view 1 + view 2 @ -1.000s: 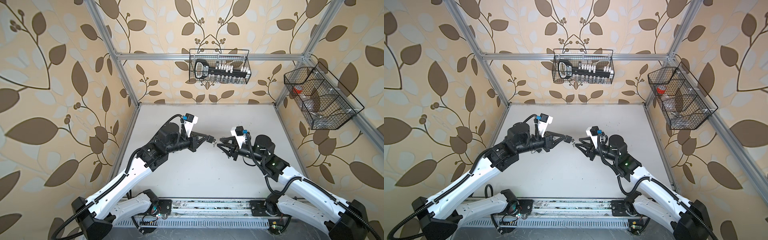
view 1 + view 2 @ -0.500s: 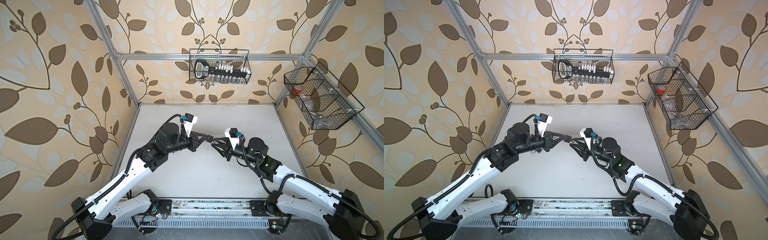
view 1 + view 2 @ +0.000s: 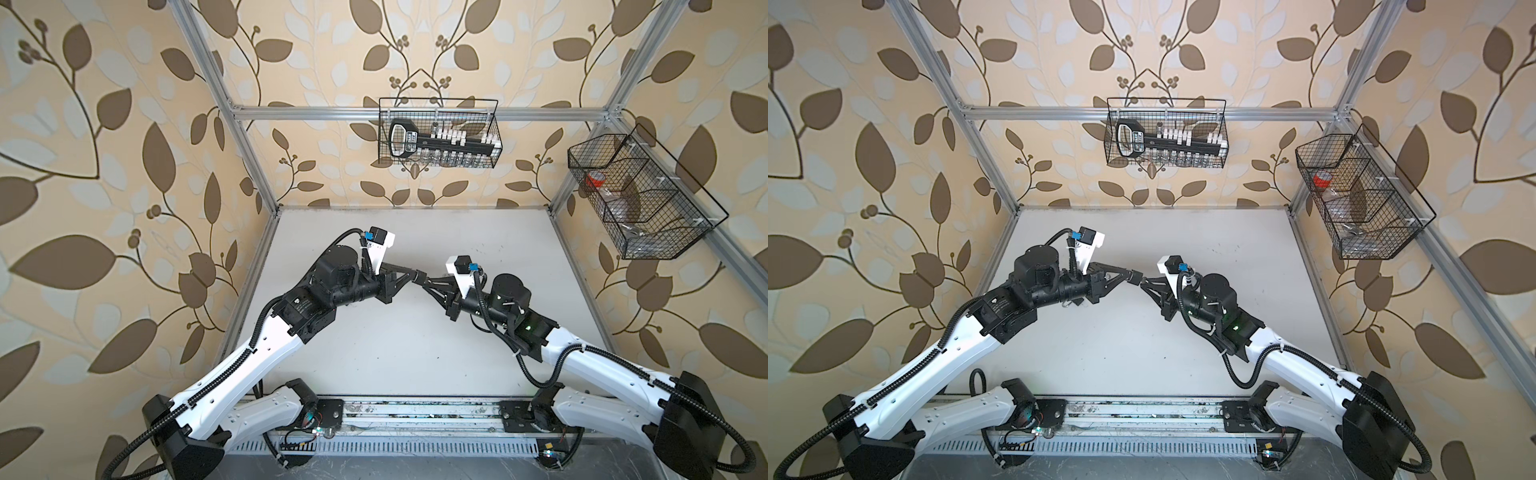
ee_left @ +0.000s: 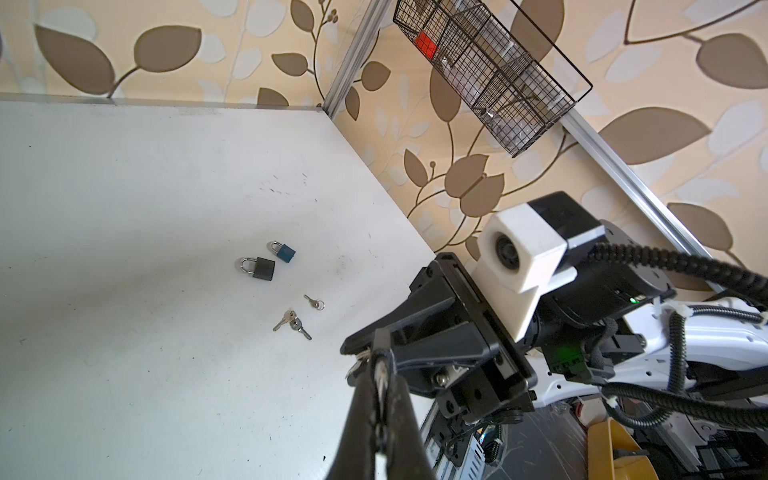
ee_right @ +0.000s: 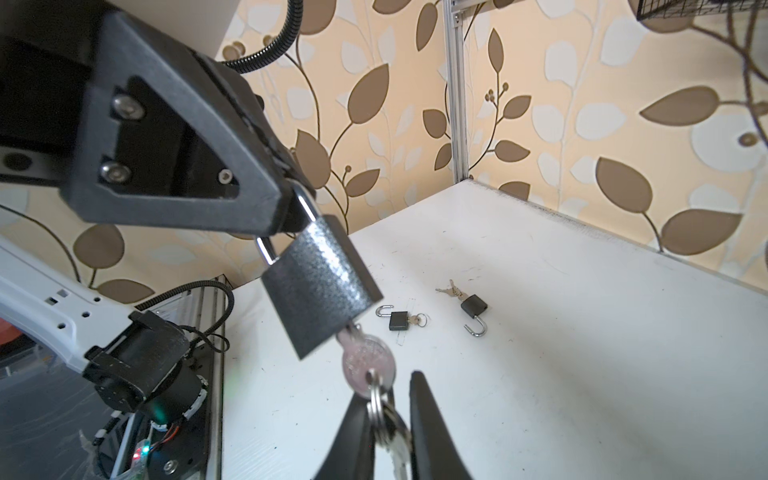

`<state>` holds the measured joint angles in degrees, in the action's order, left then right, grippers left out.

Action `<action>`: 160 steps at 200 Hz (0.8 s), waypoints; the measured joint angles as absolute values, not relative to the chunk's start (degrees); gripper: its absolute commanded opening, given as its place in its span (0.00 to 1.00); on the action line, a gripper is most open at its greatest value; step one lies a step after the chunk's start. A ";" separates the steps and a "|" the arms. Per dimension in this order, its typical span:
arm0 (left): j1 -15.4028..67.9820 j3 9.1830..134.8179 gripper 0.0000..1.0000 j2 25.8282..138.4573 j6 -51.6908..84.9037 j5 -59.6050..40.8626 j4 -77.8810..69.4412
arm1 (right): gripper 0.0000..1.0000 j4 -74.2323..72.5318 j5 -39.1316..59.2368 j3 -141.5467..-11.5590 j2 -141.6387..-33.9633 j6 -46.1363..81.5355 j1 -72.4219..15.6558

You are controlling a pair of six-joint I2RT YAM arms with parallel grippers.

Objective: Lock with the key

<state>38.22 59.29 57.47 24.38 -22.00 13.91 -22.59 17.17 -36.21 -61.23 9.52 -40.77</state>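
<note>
White table [image 4: 124, 187] below held padlock [image 5: 320, 282] bears spare padlocks [image 4: 262, 269]; loose keys [image 4: 292, 322].

padlock [image 5: 320, 284] shackle top hidden by jaws of left gripper [image 5: 296, 203], key [image 5: 368, 365] blade inside padlock, unseen

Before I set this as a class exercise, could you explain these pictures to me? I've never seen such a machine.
Two robot arms stand at a white table. Two pictures look down from overhead; two come from cameras on the arms' wrists. The left pincer holds a grey padlock by its shackle, in the air. A key is in its keyhole, and the right pincer has its fingers either side of the key's ring; whether it grips is unclear. Smaller padlocks and loose keys lie on the table.
</note>
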 measured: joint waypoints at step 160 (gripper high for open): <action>38.22 59.29 0.00 54.52 24.29 -20.36 14.94 | 0.00 -20.34 14.31 -30.48 -58.98 10.92 -36.23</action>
